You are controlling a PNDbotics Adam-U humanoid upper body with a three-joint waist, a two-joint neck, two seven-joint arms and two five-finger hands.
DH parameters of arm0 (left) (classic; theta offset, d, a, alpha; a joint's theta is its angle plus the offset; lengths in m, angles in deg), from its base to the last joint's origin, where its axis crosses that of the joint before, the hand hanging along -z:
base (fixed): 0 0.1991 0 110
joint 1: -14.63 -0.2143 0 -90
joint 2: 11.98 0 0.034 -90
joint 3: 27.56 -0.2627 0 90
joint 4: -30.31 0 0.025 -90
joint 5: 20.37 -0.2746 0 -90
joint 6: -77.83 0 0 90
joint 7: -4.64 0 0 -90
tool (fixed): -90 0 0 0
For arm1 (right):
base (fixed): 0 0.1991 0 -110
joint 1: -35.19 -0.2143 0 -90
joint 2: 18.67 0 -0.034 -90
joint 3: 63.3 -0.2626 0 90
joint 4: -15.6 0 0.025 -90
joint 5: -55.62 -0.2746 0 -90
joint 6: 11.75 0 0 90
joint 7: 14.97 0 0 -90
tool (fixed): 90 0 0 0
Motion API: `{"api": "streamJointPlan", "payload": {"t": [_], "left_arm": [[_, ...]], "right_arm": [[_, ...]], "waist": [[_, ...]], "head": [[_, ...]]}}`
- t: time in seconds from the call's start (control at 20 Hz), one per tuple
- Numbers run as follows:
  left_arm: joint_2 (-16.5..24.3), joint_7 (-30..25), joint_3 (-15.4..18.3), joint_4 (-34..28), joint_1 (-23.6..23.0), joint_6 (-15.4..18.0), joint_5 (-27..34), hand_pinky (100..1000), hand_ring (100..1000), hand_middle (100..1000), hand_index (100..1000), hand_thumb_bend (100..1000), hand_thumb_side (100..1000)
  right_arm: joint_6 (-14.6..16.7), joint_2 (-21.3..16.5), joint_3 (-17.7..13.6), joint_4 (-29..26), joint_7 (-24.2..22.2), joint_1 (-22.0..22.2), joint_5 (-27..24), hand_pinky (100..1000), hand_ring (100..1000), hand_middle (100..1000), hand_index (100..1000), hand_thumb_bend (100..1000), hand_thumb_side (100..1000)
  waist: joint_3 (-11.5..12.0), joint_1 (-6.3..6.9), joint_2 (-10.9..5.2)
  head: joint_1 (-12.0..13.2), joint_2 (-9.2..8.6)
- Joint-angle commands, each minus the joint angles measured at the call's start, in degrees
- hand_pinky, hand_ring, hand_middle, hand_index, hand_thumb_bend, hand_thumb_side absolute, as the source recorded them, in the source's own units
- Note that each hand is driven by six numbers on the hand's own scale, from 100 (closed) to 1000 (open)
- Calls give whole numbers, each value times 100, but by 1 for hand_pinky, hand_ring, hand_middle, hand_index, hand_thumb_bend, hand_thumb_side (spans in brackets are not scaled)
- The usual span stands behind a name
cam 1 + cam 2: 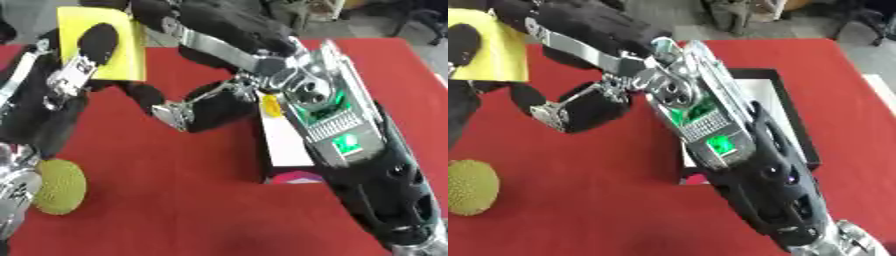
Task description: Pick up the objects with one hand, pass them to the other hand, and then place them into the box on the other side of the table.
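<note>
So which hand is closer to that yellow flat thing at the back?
Left. The left hand overlaps the yellow flat thing; the right hand's fingers reach up to its edges.

Two robot hands show: the left hand [87, 50] at the upper left of the frame and the right hand [579, 107] near the upper middle. One yellow flat object [127, 47] sits at the upper left. One bumpy yellow-green ball [470, 187] lies at the lower left. One box [785, 107] stands right of centre, with what may be one small yellow piece [272, 106] at its edge.
</note>
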Motion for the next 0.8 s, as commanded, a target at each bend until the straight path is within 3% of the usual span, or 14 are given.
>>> {"api": "streamJointPlan", "payload": {"t": [0.05, 0.35, 0.55, 0.7, 0.8], "left_arm": [[-37, -103, -52, -117, 175, -61, -48, 466, 427, 238, 616, 100, 465], [-35, -263, -96, -108, 148, -160, -115, 463, 427, 236, 615, 100, 479], [-40, -339, -114, -110, 147, -200, -138, 465, 431, 238, 619, 100, 471], [-30, -360, -110, -91, 121, -219, -139, 504, 450, 259, 634, 100, 395], [-9, -363, -101, -59, 90, -231, -119, 553, 475, 303, 665, 100, 294]], "right_arm": [[-121, -51, 66, -14, 15, -38, -65, 1000, 1000, 870, 987, 100, 100], [-251, -48, 75, 43, -3, -43, -48, 1000, 1000, 855, 972, 100, 100], [-307, -35, 69, 55, 9, -39, -109, 1000, 1000, 789, 914, 100, 100], [-492, -19, 40, 21, 269, -25, -419, 1000, 1000, 659, 805, 100, 100], [-635, -30, 31, -6, 486, -22, -677, 1000, 1000, 595, 751, 100, 100]], "waist": [[1, 17, -83], [-6, 15, -78], [-10, 14, -77], [-18, 12, -76], [-24, 14, -76]], "head": [[-25, -68], [-33, -62], [-36, -57], [-31, -56], [-29, -51]]}}
